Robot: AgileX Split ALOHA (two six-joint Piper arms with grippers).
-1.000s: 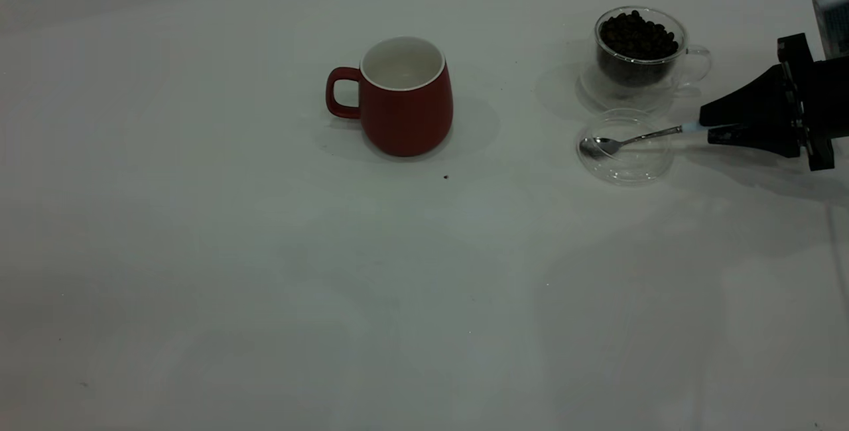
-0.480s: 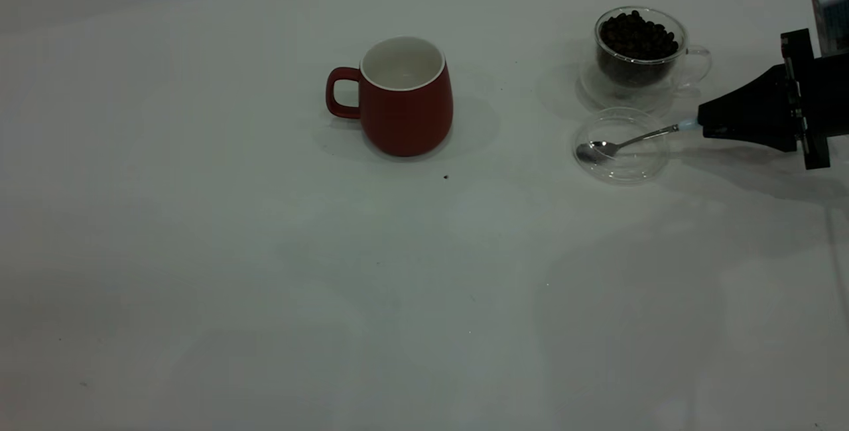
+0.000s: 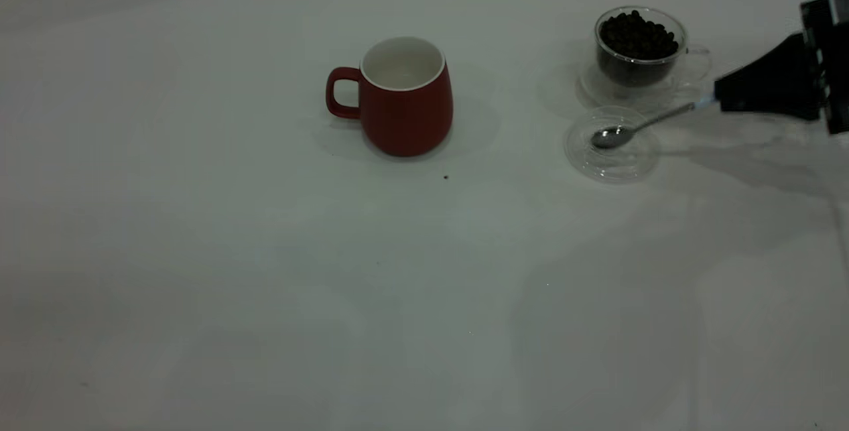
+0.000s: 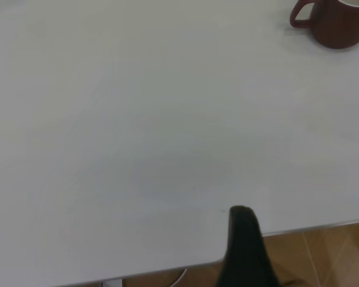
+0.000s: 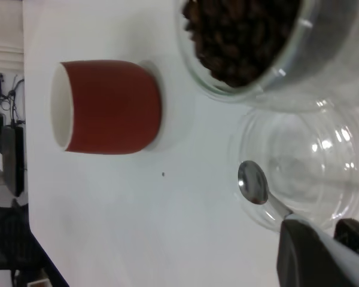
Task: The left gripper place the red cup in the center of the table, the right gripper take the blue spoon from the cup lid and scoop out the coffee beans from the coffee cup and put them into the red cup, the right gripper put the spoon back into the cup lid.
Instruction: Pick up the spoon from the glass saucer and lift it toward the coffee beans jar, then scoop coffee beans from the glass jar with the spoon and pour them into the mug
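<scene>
The red cup stands upright near the middle of the table, white inside, handle toward the left; it also shows in the left wrist view and the right wrist view. The glass coffee cup full of coffee beans is at the back right. In front of it lies the clear cup lid. My right gripper is shut on the blue spoon's handle, and the spoon's bowl hangs over the lid. My left gripper is parked at the table's edge, far from the red cup.
A small dark speck lies on the table just in front of the red cup. The table's edge and brown floor show beside the left gripper.
My right gripper has risen with the spoon in it. The spoon's bowl has lifted off the lid. The lid has slid slightly left.
</scene>
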